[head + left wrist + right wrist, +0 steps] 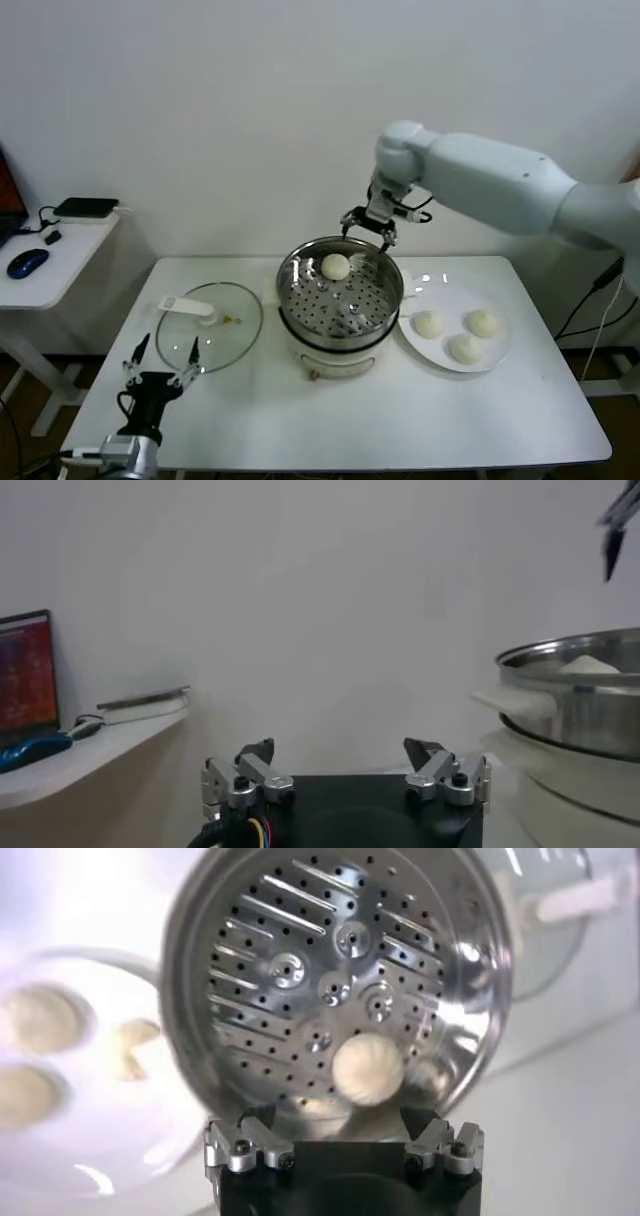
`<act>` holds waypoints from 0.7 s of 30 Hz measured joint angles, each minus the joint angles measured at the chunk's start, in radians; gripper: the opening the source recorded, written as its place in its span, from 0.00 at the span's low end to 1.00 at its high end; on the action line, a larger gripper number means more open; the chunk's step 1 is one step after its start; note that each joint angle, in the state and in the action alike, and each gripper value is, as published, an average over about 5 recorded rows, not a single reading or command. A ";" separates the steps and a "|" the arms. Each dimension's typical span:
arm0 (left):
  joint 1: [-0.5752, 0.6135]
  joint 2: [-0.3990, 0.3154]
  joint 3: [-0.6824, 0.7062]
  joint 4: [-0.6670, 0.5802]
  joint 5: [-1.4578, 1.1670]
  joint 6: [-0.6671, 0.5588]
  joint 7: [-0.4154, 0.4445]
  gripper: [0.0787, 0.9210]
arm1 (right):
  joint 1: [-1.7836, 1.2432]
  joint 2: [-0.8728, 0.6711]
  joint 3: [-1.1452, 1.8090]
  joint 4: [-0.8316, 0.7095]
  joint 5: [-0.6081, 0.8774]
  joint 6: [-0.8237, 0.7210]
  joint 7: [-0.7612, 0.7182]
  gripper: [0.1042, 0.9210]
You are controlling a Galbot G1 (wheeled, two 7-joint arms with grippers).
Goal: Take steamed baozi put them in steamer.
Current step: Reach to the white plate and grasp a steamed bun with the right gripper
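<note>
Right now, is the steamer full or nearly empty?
Nearly empty: one baozi lies on the steamer's perforated floor; three more sit on the plate.

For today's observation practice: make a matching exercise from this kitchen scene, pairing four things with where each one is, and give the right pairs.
Things:
1. glass lid
2. lone baozi
3. right gripper
4. three baozi

Places:
A. on the white plate, right of the steamer
B. flat on the table, left of the steamer
C. open, above the steamer's far rim
D. on the steamer's perforated floor

Pairs: 1-B, 2-D, 3-C, 4-A
</note>
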 measured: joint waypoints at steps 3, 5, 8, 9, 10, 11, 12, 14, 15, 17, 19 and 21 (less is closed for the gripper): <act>-0.005 0.006 0.004 -0.007 -0.002 0.004 0.002 0.88 | 0.030 -0.056 -0.040 0.007 0.078 -0.064 -0.011 0.88; -0.005 0.009 0.008 -0.010 -0.006 0.004 0.004 0.88 | 0.042 -0.093 -0.062 0.015 0.118 -0.107 -0.015 0.88; -0.006 0.012 0.014 -0.016 -0.013 -0.002 0.004 0.88 | 0.049 -0.151 -0.091 0.029 0.160 -0.170 -0.014 0.88; -0.006 0.012 0.016 -0.018 -0.015 -0.005 0.004 0.88 | 0.049 -0.169 -0.099 0.034 0.171 -0.190 -0.012 0.88; -0.006 0.012 0.018 -0.021 -0.017 -0.008 0.003 0.88 | 0.048 -0.187 -0.105 0.039 0.180 -0.210 -0.009 0.88; -0.005 0.012 0.020 -0.024 -0.017 -0.012 0.003 0.88 | 0.046 -0.204 -0.110 0.043 0.187 -0.228 -0.005 0.88; -0.004 0.013 0.021 -0.027 -0.018 -0.015 0.003 0.88 | 0.043 -0.220 -0.113 0.047 0.194 -0.247 -0.001 0.88; -0.003 0.014 0.021 -0.032 -0.018 -0.019 0.003 0.88 | 0.029 -0.246 -0.116 0.052 0.204 -0.284 0.008 0.88; -0.003 0.015 0.021 -0.034 -0.017 -0.020 0.004 0.88 | 0.018 -0.257 -0.115 0.053 0.206 -0.302 0.013 0.88; -0.002 0.017 0.020 -0.039 -0.016 -0.022 0.004 0.88 | -0.008 -0.273 -0.109 0.050 0.209 -0.334 0.021 0.88; 0.000 0.018 0.019 -0.043 -0.015 -0.023 0.004 0.88 | -0.042 -0.284 -0.097 0.045 0.209 -0.364 0.027 0.88; 0.004 0.019 0.018 -0.047 -0.013 -0.024 0.004 0.88 | -0.078 -0.291 -0.080 0.041 0.211 -0.390 0.033 0.88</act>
